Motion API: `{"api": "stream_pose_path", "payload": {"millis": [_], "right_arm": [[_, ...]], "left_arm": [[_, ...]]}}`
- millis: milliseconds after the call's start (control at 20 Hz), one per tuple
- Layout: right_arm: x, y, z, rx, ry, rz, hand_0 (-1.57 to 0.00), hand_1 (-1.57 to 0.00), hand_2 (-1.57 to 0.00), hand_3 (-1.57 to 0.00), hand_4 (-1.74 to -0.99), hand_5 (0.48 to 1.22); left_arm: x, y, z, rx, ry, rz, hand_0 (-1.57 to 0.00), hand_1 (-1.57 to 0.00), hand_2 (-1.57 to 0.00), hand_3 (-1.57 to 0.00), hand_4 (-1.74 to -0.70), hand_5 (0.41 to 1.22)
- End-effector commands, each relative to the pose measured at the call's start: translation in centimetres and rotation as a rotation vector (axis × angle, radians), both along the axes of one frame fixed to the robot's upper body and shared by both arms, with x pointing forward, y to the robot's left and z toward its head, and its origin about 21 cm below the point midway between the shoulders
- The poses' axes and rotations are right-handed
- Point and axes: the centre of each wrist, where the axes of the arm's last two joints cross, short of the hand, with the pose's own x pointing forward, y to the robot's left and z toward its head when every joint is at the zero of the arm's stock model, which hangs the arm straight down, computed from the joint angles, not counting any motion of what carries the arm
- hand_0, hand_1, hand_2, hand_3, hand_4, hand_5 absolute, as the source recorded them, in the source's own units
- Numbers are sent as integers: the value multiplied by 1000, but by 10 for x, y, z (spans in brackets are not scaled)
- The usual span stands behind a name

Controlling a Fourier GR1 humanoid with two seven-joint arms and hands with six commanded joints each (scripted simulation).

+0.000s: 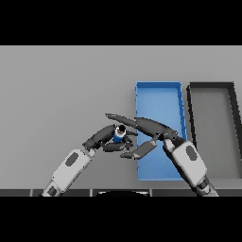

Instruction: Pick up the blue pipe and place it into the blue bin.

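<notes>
Blue pipe [118, 135] pinched in left hand [105, 137], right hand [146, 127] spread beside blue bin [159, 99]

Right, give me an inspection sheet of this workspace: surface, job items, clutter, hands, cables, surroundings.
Surface: grey table, flat and plain.
Job's things: blue pipe, small, held just left of the blue bin, not yet inside it.
Clutter: dark bin, right of the blue one and beside it.
Hands: left hand curled round the pipe; right hand with fingers straight, reaching left over the blue bin's near left part, close by the pipe.
Cables: nothing seen.
Surroundings: a strip of dark tiled floor seen beyond the table's near edge.
</notes>
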Motion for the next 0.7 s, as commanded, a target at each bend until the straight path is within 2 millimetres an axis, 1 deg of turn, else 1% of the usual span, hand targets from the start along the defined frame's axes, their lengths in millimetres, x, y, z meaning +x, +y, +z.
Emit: {"api": "stream_pose_path", "payload": {"millis": [0, 50, 100, 150, 250, 300, 350, 400, 450, 500, 550, 600, 650], "right_arm": [[1, 4, -1, -6, 3, 3, 1, 1, 1, 1, -1233, 528], [7, 10, 0, -23, 8, 0, 1, 1, 1, 1, -1226, 520], [8, 12, 0, -14, 13, 6, 1, 1, 1, 1, -1225, 515], [10, 20, 0, -17, 17, 20, 1, 1, 1, 1, -1222, 512], [14, 26, -2, -12, 23, 30, 1, -1, -23, 1, -1225, 511], [19, 28, -3, -26, 26, 36, 1, -13, -42, 1, -1231, 512], [21, 31, -4, -42, 29, 57, -14, -36, -68, -11, -1241, 516], [22, 35, -1, -36, 22, 80, -54, -83, -115, -43, -1268, 519], [24, 43, 1, -44, 18, 88, -138, -166, -193, -106, -1308, 523], [24, 44, -2, -58, 27, 97, -278, -313, -329, -228, -1352, 528], [25, 45, 1, -65, 21, 112, -478, -500, -500, -375, -1390, 538], [25, 49, 1, -76, 23, 120, -697, -714, -714, -562, -1453, 551], [23, 51, 0, -74, 36, 140, -872, -886, -886, -701, -1503, 573]], "left_arm": [[2, 2, 0, 8, 9, -5, -1571, -1571, -1571, -1504, -1730, 1221], [3, 0, 0, 3, 11, -9, -1571, -1571, -1571, -1511, -1730, 1221], [5, 2, 1, -8, 5, -16, -1571, -1571, -1571, -1517, -1731, 1221], [2, 3, 2, -13, 5, -15, -1571, -1571, -1571, -1515, -1733, 1221], [4, 4, 3, -8, 15, -11, -1571, -1571, -1571, -1501, -1727, 1221], [2, 4, 2, 3, 22, -22, -1571, -1571, -1571, -1450, -1723, 1221], [2, 3, 3, -9, 31, -36, -1571, -1571, -1571, -1474, -1720, 1221], [5, 6, 2, -11, 27, -37, -1571, -1567, -1571, -1395, -1717, 1221], [7, 5, 5, -14, -21, -42, -1496, -1393, -1367, -1150, -1630, 1221], [5, 6, 8, 57, -44, -27, -1236, -1120, -1093, -920, -1613, 1221], [5, 4, 11, 122, -69, -16, -993, -895, -875, -736, -1587, 1221], [1, 0, 9, 116, -84, -14, -879, -828, -796, -667, -1611, 1221], [-1, 2, 4, 105, -85, -11, -895, -867, -845, -656, -1637, 1221]]}}
